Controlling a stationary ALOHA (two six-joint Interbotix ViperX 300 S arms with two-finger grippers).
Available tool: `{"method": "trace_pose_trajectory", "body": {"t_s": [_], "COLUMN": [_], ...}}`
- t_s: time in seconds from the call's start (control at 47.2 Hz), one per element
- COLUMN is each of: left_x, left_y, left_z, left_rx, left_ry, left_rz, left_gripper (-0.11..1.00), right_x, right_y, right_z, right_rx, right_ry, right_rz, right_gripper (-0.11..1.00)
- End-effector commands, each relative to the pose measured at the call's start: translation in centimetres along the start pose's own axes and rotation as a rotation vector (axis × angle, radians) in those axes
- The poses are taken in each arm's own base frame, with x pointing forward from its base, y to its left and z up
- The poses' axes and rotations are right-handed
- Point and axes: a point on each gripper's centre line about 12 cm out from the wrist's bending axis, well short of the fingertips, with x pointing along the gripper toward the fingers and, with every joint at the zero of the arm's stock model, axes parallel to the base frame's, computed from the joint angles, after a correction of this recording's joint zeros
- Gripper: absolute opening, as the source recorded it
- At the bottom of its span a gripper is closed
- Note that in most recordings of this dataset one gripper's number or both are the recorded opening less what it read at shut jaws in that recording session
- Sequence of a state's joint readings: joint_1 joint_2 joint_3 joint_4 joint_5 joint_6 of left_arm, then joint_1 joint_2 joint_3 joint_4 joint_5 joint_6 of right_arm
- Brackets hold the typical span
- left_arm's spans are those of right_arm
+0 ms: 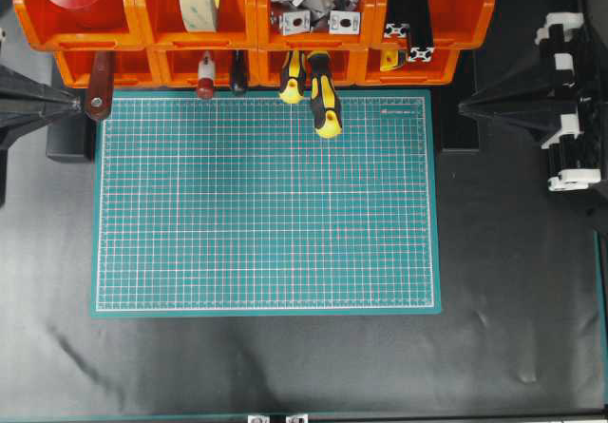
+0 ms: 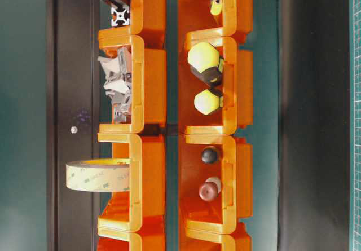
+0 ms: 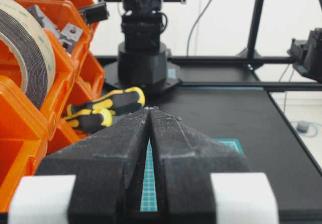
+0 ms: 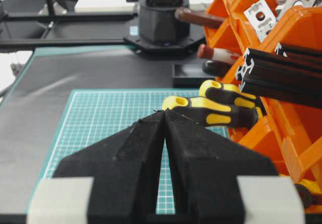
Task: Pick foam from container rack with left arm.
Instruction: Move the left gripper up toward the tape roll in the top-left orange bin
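While the foam [image 1: 197,0] stands on edge in the container rack [image 1: 249,33] along the worktop's far edge, both the left gripper [image 3: 150,109] and right gripper [image 4: 164,112] sit closed, holding nothing.

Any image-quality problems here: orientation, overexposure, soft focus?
Table-level view: turned sideways, so the container rack runs vertically; the foam stays sharp. Left wrist view: background behind the arms is blown out white; the near fingers fill the lower frame, slightly soft. Overhead view: evenly lit, cutting mat grid crisp, faint sheen on the black table.
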State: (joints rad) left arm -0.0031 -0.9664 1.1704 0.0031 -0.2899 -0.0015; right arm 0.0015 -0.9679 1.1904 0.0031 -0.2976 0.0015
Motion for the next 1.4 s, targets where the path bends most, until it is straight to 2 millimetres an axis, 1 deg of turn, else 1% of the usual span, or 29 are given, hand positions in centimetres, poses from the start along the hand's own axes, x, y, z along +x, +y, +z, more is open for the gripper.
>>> {"method": "trace_pose_trajectory", "body": {"t_s": [0.0,0.021,0.063,0.127,0.212,0.339,0.381,0.508,0.614,0.72,0.952,1.079,1.249,1.312,1.376], "left_x": [0.3,0.3,0.4,0.7,1.0,1.5,1.8,3.1,3.9,4.6,5.6,6.2,6.6,6.7,6.9], "left_y": [0.1,0.1,0.1,0.2,0.2,0.4,0.6,1.4,1.9,2.5,3.2,3.7,4.1,4.2,4.2], "left_z": [0.4,0.6,1.1,2.1,4.0,6.3,6.7,8.9,10.2,11.2,13.8,14.3,13.7,13.7,13.9], "left_rx": [0.028,0.019,0.001,-0.043,-0.118,-0.246,-0.301,-0.53,-0.693,-0.821,-0.931,-1.034,-1.058,-1.067,-1.082], "left_ry": [0.014,0.019,0.025,0.035,0.037,0.063,0.095,0.189,0.251,0.3,0.248,0.231,0.285,0.3,0.315], "left_rz": [-0.002,-0.001,0.002,0.006,0.009,0.028,0.044,0.122,0.192,0.267,0.294,0.328,0.384,0.398,0.413], "left_gripper": [0.05,0.06,0.08,0.01,0.0,0.0,0.0,0.0,0.0,0.0,0.0,0.01,0.02,0.06,0.16], "right_x": [0.3,0.3,0.2,0.2,0.2,0.2,0.2,0.2,0.3,0.3,0.3,0.3,0.2,0.2,0.2], "right_y": [0.0,0.0,0.0,0.0,0.0,0.0,0.0,0.0,0.0,0.0,0.0,0.0,0.0,0.0,0.0], "right_z": [0.5,0.4,0.3,0.4,0.6,0.8,0.8,0.7,0.6,0.6,0.5,0.6,0.6,0.6,0.6], "right_rx": [0.012,0.017,0.023,0.032,0.033,0.033,0.035,0.044,0.054,0.058,0.066,0.069,0.069,0.069,0.07], "right_ry": [-0.009,-0.011,-0.014,-0.023,-0.04,-0.057,-0.058,-0.049,-0.046,-0.045,-0.041,-0.046,-0.046,-0.049,-0.049], "right_rz": [0.001,0.0,-0.001,-0.002,0.0,0.0,-0.001,-0.001,-0.001,-0.001,-0.001,-0.001,-0.001,-0.001,-0.001], "right_gripper": [0.02,0.02,0.06,0.02,0.01,0.01,0.01,0.01,0.01,0.01,0.01,0.01,0.01,0.01,0.01]}}
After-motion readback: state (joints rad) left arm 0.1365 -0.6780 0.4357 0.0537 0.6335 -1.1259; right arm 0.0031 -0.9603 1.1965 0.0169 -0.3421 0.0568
